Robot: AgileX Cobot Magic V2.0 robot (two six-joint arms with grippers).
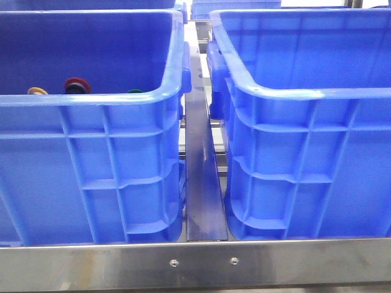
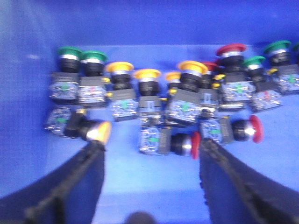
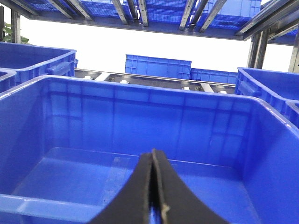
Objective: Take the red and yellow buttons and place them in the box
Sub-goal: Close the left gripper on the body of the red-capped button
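Note:
Two blue crates stand side by side. The left crate (image 1: 91, 99) holds many push buttons; a yellow cap (image 1: 36, 91) and a red cap (image 1: 77, 84) peek over its rim. My left gripper (image 2: 150, 143) is open above it, high over the buttons. A red button (image 2: 182, 143) lies on its side below the right finger. A yellow button (image 2: 91, 130) lies below the left fingertip. Neither is between the jaws. My right gripper (image 3: 153, 156) is shut and empty above the near rim of the right crate (image 3: 140, 93), which is empty. Neither gripper shows in the front view.
Upright yellow (image 2: 147, 74), red (image 2: 231, 49) and green buttons (image 2: 70, 52) stand in a row near the left crate's far wall. A steel rail (image 1: 204, 183) runs between the crates. More blue crates (image 3: 159, 65) and racking stand behind.

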